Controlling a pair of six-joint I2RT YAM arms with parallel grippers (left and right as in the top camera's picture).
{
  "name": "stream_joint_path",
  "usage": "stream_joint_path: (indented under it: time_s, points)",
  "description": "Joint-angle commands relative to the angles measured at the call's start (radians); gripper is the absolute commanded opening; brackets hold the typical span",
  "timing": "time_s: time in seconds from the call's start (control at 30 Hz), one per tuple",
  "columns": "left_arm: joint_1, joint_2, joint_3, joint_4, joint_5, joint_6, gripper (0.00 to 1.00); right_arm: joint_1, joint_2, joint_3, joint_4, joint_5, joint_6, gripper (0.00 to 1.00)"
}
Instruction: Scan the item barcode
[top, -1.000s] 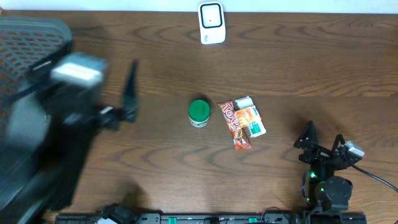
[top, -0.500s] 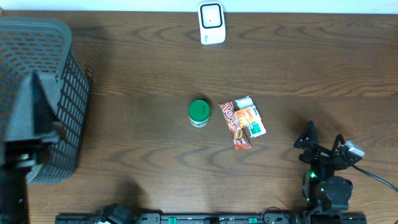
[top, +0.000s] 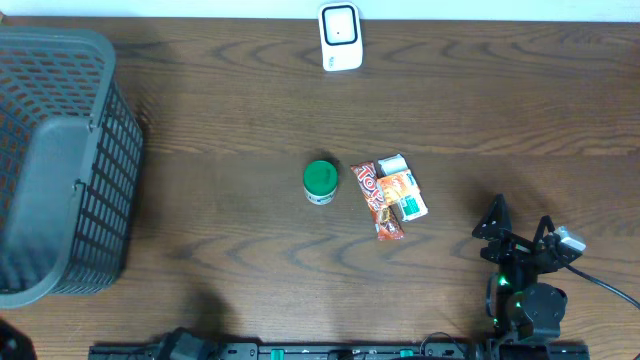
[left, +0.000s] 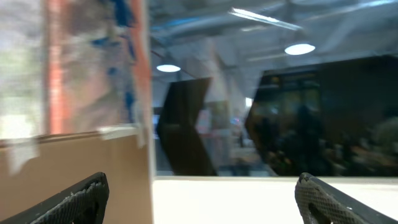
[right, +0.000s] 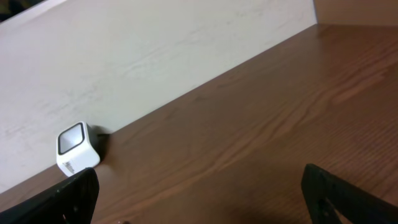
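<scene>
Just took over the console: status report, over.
Left gripper open, right gripper open, both empty. Green-lidded jar and snack packets mid-table, untouched. Scanner at far edge, nothing between.

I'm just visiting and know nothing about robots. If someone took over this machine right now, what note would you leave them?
Left gripper: open, empty, out of the overhead view, facing the room.
Right gripper: open, empty, at front right.
Items: green-lidded jar, red snack bar and orange packet sit in the middle of the table. White scanner at the far edge, basket on the left.
Done: nothing picked up.
Left: grasp an item and show its barcode to the scanner.
</scene>
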Motion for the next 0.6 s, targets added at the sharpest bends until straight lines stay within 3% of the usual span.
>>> stream_joint_path:
  time_s: [0.0,0.17,0.23,0.37,0.47,0.57]
  points:
    - [0.097,-0.066,-0.097,0.021,0.013,-0.005,0.96,0.009,-0.006,-0.003,0.0,0.008,-0.014,0.99]
    - [0.265,-0.146,-0.212,0.02,0.159,-0.006,0.96,0.006,-0.006,-0.003,0.009,0.064,-0.063,0.99]
    - [0.33,-0.153,-0.244,0.02,0.18,-0.045,0.96,0.007,-0.006,-0.003,0.118,-0.023,-0.008,0.99]
    - [0.431,-0.152,-0.297,0.026,0.19,-0.18,0.96,0.008,0.016,0.015,0.442,-0.327,-0.1,0.99]
    - [0.486,-0.152,-0.336,0.033,0.282,-0.273,0.96,0.011,0.087,0.121,0.386,-0.328,-0.125,0.99]
    - [0.521,-0.151,-0.373,0.034,0.433,-0.364,0.96,0.012,0.27,0.322,0.194,-0.359,-0.255,0.99]
